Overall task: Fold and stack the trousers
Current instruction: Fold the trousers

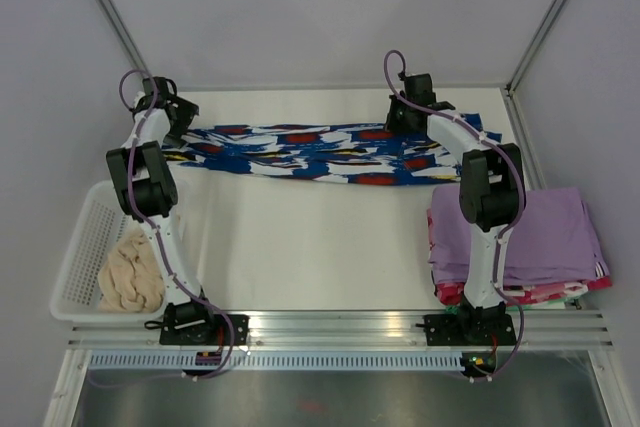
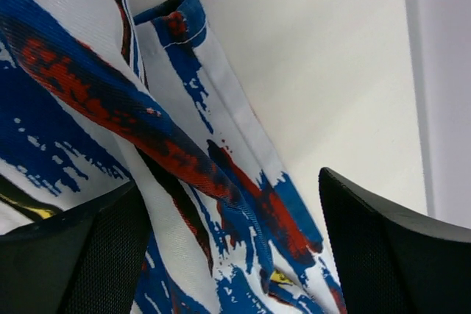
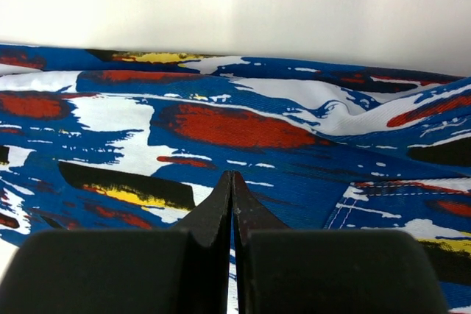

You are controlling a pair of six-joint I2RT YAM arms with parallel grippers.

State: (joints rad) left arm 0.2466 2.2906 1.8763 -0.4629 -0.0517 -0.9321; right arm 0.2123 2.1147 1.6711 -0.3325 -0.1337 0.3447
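Observation:
The trousers (image 1: 320, 152) lie stretched out in a long band across the far side of the table, printed in blue, white and black with red and yellow flecks. My left gripper (image 1: 175, 127) is at their left end. In the left wrist view it (image 2: 229, 182) is open, its fingers wide apart on either side of a hemmed leg end (image 2: 184, 145) that lies loose between them. My right gripper (image 1: 405, 117) is over the trousers' right half, well short of the end. In the right wrist view it (image 3: 232, 174) is shut, tips pressed together just over the flat cloth (image 3: 221, 123), with no fold seen pinched.
A white basket (image 1: 85, 237) at the left edge holds a cream fluffy bundle (image 1: 130, 272). A stack of folded lilac garments (image 1: 530, 237) sits at the right, with pink and green cloth under it. The back wall stands close behind the trousers.

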